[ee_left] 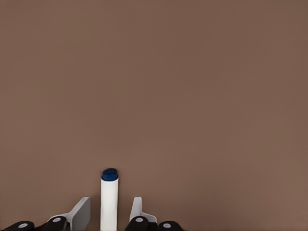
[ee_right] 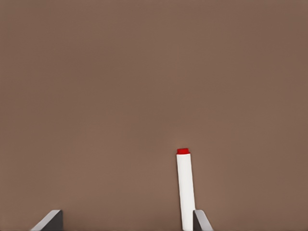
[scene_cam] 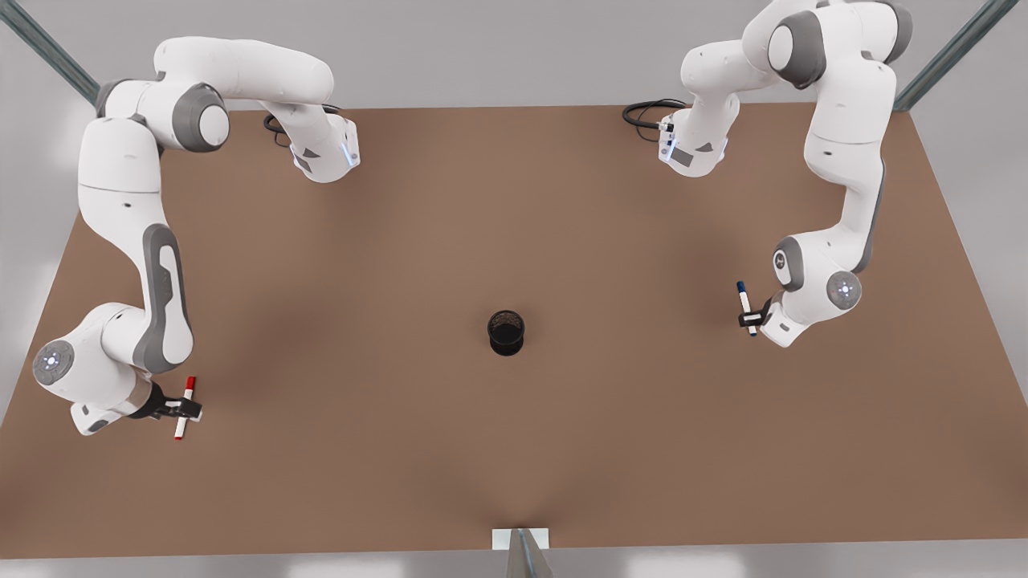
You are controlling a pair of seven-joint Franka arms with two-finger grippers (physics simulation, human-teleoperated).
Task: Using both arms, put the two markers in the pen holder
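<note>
The black mesh pen holder [scene_cam: 506,332] stands upright in the middle of the brown table [scene_cam: 514,209]. A white marker with a dark blue cap [scene_cam: 746,307] [ee_left: 109,199] lies near the front view's right. My left gripper [scene_cam: 751,319] [ee_left: 109,201] straddles it, and a narrow gap shows on each side between marker and fingers [ee_left: 83,211]. The white marker with red ends [scene_cam: 185,408] [ee_right: 185,190] lies near the front view's left. My right gripper [scene_cam: 184,411] [ee_right: 127,212] is wide open around it, and the marker rests close beside one finger [ee_right: 199,219].
Both arm bases stand at the table's far edge, with black cable loops [scene_cam: 646,112] beside them. A small white bracket [scene_cam: 520,539] sits at the near edge. Bare tabletop stretches between each marker and the holder.
</note>
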